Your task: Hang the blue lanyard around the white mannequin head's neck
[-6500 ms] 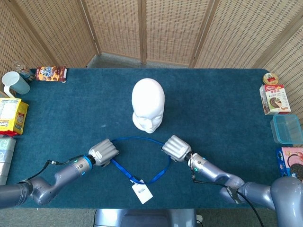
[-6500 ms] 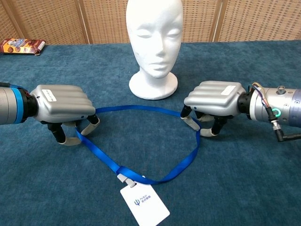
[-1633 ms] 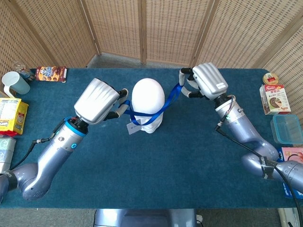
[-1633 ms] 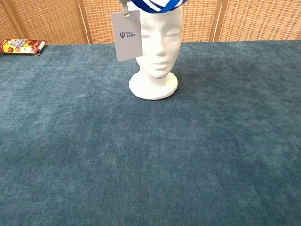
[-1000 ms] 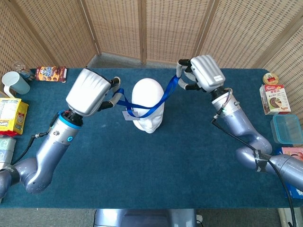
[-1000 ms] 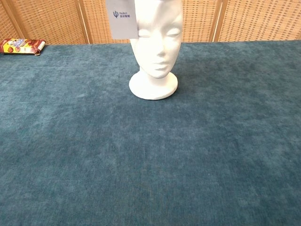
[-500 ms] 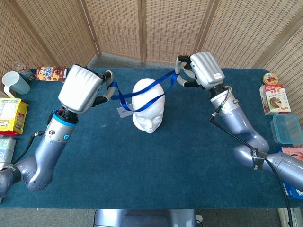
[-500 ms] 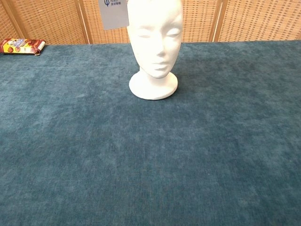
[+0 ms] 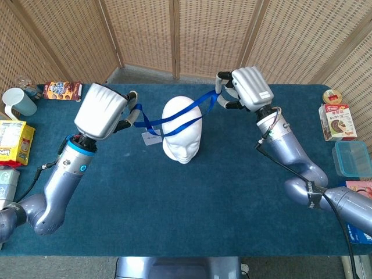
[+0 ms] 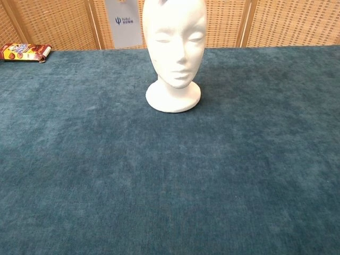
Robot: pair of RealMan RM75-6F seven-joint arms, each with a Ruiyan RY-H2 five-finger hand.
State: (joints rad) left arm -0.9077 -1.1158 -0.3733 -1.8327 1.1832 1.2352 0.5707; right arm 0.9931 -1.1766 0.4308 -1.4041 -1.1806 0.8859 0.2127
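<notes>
The white mannequin head (image 9: 182, 129) stands upright mid-table, face toward me, and also fills the top centre of the chest view as the mannequin head (image 10: 175, 50). The blue lanyard (image 9: 174, 117) is stretched across the top of the head. My left hand (image 9: 103, 111) grips its left end, raised left of the head. My right hand (image 9: 244, 88) grips the other end, raised to the back right. The lanyard's white badge (image 9: 152, 138) hangs left of the head; in the chest view the badge (image 10: 124, 23) hangs beside the head's left side. Neither hand shows in the chest view.
A snack packet (image 9: 63, 90) and a blue cup (image 9: 17, 102) lie at the back left, with a yellow box (image 9: 13, 141) on the left edge. Boxes (image 9: 336, 122) and a clear tub (image 9: 352, 158) line the right edge. Wicker screens (image 9: 186, 35) close the back.
Over the last second both hands carried the lanyard backward, its strap moving from in front of the head up across the crown. The badge swung back and left; in the chest view it now hangs lower beside the head.
</notes>
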